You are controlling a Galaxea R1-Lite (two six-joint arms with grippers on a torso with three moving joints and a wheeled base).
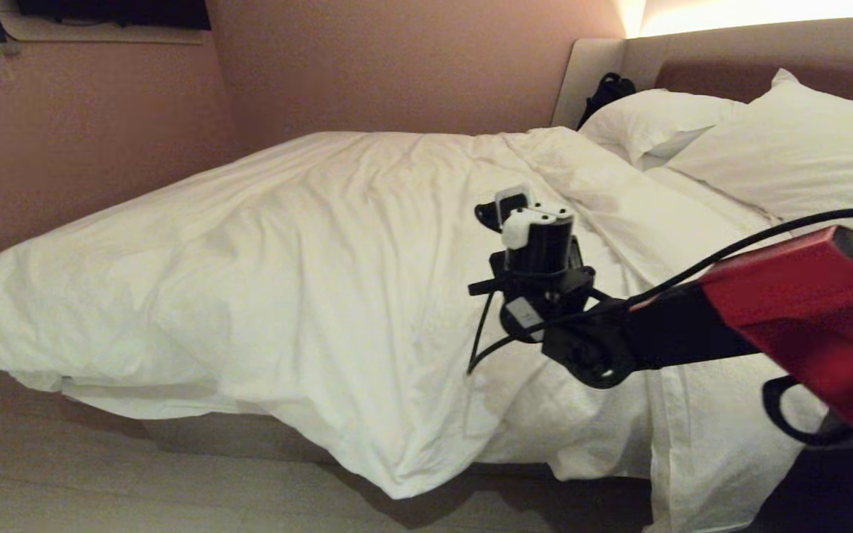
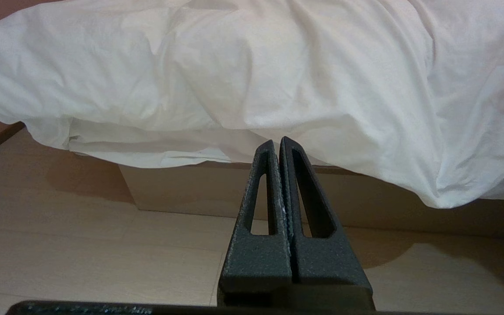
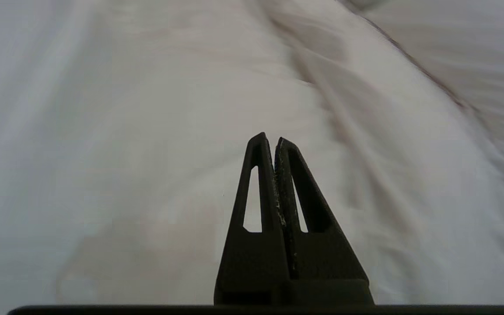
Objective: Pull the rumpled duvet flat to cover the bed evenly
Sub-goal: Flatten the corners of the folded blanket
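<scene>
1. Plainly, the duvet (image 1: 308, 252) lies heaped over the bed (image 1: 249, 433), bunched toward the foot end and spilling over the near side, one corner drooping close to the floor (image 1: 64, 474); near the pillows (image 1: 789, 148) it stops short, with a folded ridge running across and flat sheet beyond it.
2. By its puffed, creased look it should handle as soft and limp, bulky rather than heavy; I judge it will drag and fold rather than slide as one piece, so a pull at one point will likely move only the cloth nearby.
3. The cotton cover looks matt and wrinkled, probably not slippery; a pinch on a fold or hem should hold, whereas a pinch on a taut, flat patch would likely catch little.
4. The right end effector (image 3: 269, 140) hangs over the middle of the duvet, beside that ridge, fingers pressed together with nothing between them; whether the tips touch the cloth I cannot tell.
5. The left end effector (image 2: 277, 142) is down at the bedside, pointing at the overhanging edge, likewise closed on nothing and apart from the fabric.
6. Best holds, in my view: the ridge near the pillows, to draw it toward the headboard (image 1: 693, 52); then the hanging corner.
</scene>
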